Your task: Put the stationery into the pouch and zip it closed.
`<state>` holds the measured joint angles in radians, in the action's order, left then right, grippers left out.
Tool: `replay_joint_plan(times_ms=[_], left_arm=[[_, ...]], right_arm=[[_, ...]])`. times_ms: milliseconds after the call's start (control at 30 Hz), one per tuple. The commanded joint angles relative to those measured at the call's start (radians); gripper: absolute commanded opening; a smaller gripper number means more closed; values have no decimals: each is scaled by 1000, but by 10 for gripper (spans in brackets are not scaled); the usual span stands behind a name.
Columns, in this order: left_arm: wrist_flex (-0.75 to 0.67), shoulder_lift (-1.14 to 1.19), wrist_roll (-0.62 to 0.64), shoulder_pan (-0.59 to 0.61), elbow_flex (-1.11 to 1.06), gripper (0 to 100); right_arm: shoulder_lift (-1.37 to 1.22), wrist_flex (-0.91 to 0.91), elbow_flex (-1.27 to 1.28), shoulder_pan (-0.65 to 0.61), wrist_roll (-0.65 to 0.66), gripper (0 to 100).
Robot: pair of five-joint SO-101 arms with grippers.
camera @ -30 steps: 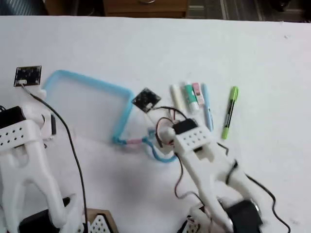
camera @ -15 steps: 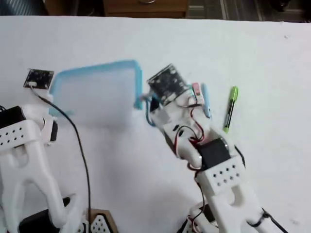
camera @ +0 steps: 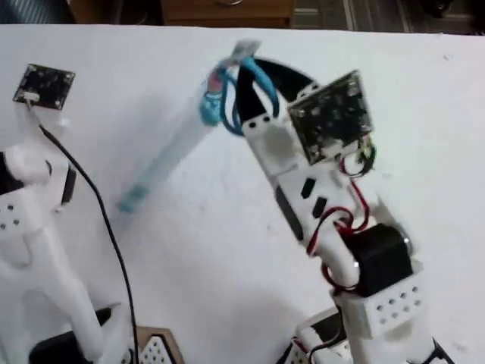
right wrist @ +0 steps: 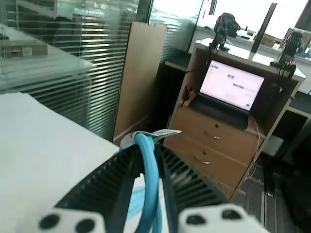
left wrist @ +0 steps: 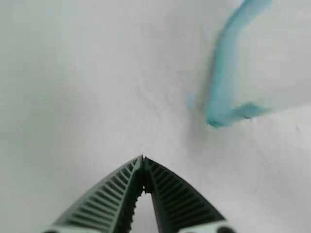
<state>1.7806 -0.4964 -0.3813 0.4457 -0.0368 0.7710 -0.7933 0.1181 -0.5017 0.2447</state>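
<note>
The clear pouch with blue edging point(camera: 170, 155) hangs tilted off the table, seen edge-on. My right gripper point(camera: 246, 72) is raised over the far middle of the table and shut on the pouch's blue strap point(camera: 226, 102). In the right wrist view the strap point(right wrist: 146, 170) runs between the closed fingers. My left gripper point(left wrist: 142, 160) is shut on nothing, low over bare table, and the pouch's lower corner point(left wrist: 221, 114) lies a short way beyond it. The right arm point(camera: 326, 197) covers the spot where the pens lay; a sliver of green point(camera: 369, 155) peeks out beside it.
The left arm point(camera: 34, 227) stands at the near left with its black cable point(camera: 98, 220) trailing across the white table point(camera: 424, 98). Wooden furniture point(camera: 227, 11) sits past the far edge. The right wrist view faces a cabinet with a laptop point(right wrist: 228, 94).
The right arm has risen and swung toward the far side with the strap in its gripper, pulling the pouch from flat on the table up onto its edge. The left arm shifted slightly.
</note>
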Motion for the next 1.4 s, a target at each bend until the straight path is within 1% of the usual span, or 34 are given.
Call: replay_joint_plan(times_ms=[0, 67, 100, 233, 333, 433, 500, 567, 667, 800, 933, 1100, 1167, 1233, 1367], left_arm=[[6, -110, 12, -42, 60, 24], [6, -182, 23, -87, 55, 42], [6, -219, 52, -102, 55, 63], [5, -364, 252, -168, 58, 150], [3, -453, 408, -229, 60, 162], [-40, -547, 549, -229, 61, 174], [-61, -613, 603, -236, 61, 183], [-71, -664, 635, -236, 60, 184], [-72, -691, 643, -236, 58, 183], [-66, -691, 651, -236, 58, 182], [-66, -690, 661, -229, 43, 184], [-89, -690, 755, -170, -9, 196], [-97, -690, 801, -165, -12, 220], [-101, -684, 845, -168, -14, 233], [-121, -608, 856, -163, -12, 234]], right_arm=[[-91, 13, -123, 4, 11, 17], [-140, 12, -152, -24, 11, 17], [-162, 12, -163, -48, 11, 17], [-234, 13, -173, -147, 12, 17], [-289, 19, -175, -189, 11, 17], [-320, 30, -190, -203, 9, 17], [-329, 54, -216, -202, 8, 17], [-334, 90, -262, -200, 9, 17], [-335, 120, -344, -206, 15, 17], [-335, 111, -460, -208, 17, 17], [-335, 76, -506, -208, 46, 17], [-335, -39, -502, -231, 49, 17], [-335, -91, -476, -251, 28, 17], [-332, -105, -423, -252, 23, 17], [-325, -107, -331, -254, 23, 17]])
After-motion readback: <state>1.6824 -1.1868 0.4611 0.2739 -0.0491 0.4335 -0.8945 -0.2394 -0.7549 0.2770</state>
